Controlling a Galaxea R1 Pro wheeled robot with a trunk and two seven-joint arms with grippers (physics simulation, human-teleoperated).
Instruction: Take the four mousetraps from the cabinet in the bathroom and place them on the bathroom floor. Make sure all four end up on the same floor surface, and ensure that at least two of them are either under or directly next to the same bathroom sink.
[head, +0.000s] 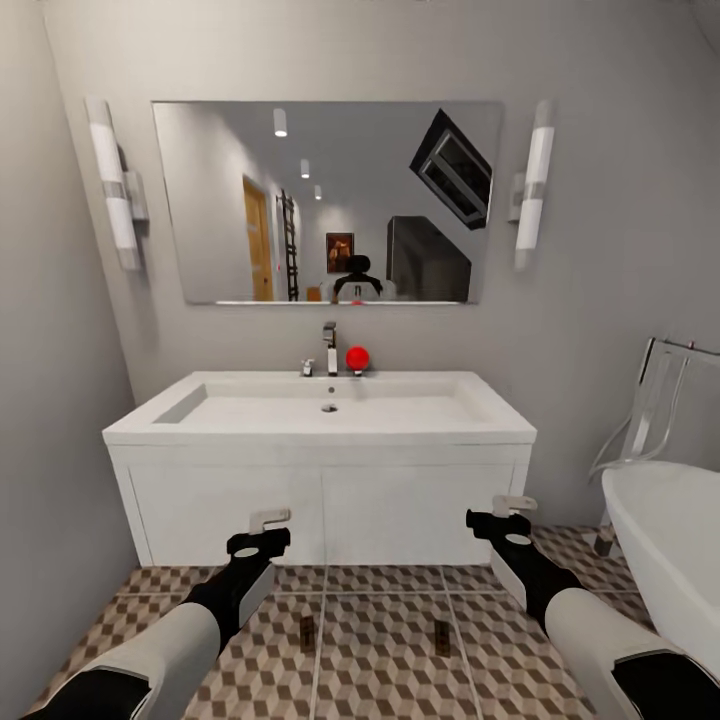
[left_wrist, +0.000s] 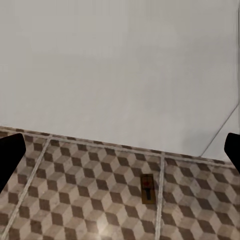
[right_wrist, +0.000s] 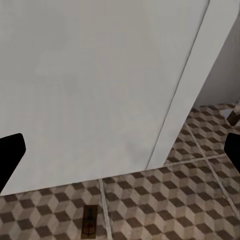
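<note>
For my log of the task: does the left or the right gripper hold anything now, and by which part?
Nothing is held. The left gripper and the right gripper are both open and empty; two mousetraps lie on the bathroom floor.

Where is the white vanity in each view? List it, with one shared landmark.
Head view: vanity in the centre, under the basin.
Left wrist view: its white front, rising from the tiled floor.
Right wrist view: its white front and corner edge.
Shared landmark: the cube-pattern tiled floor.
</note>
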